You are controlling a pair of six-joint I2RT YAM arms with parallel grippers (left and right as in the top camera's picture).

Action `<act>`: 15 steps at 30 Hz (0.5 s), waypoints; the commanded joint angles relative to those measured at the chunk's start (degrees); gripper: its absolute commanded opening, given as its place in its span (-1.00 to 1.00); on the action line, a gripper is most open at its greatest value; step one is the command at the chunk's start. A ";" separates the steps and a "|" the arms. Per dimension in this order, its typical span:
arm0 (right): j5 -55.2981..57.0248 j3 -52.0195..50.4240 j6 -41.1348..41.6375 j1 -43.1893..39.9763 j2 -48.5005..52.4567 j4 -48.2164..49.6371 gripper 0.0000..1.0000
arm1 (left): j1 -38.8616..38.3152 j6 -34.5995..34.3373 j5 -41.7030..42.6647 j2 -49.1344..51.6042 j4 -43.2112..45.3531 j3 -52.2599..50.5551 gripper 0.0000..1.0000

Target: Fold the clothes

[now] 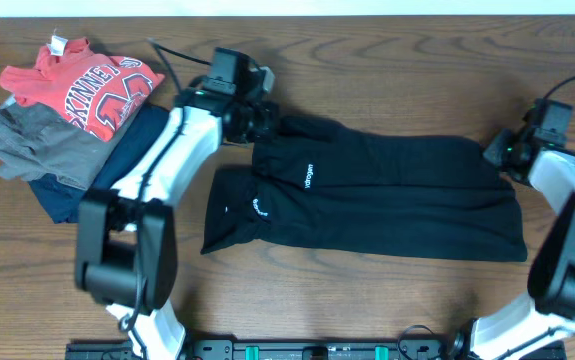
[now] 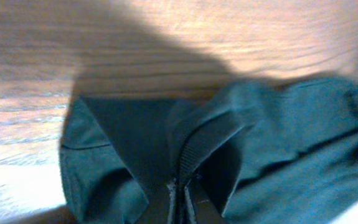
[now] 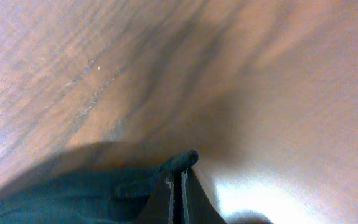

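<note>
Table (image 1: 387, 300): wood-grain; carries everything.
Black garment (image 1: 387, 195): centre of table, laid flat, long axis left–right. Looks already narrowed to a band, w/ a second layer offset toward the near-left. Prob. spread this way so the next fold has straight edges.
Spare pile (image 1: 67, 120): red, grey and navy items at the far-left corner, just beside the left arm. Apart from the black garment, so not in the way of the fold.
Left fingers (image 2: 176, 202): pinched shut on a ribbed edge at the garment's far-left end. The cloth tents up round the grip.
Right fingers (image 3: 174, 199): narrow, nipping a small corner of cloth at the far-right end.
Grip logic: one hold per end of the far edge. Judged as set-up for carrying that edge toward the near edge w/o sag.
White logo (image 1: 309, 177): faces up, left half.
</note>
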 commanded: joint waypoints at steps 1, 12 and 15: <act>4.57 1.66 0.59 -1.90 -8.39 -4.48 -0.98 | 1.60 0.33 8.44 -6.16 -2.29 0.61 -0.88; 8.13 1.64 -2.08 -5.20 -19.41 -24.24 -0.98 | 2.71 2.91 9.22 -15.47 -28.55 0.61 -0.88; 9.49 1.55 -2.05 -5.38 -19.37 -28.02 -0.98 | 2.71 5.68 8.44 -16.02 -35.60 0.61 -0.88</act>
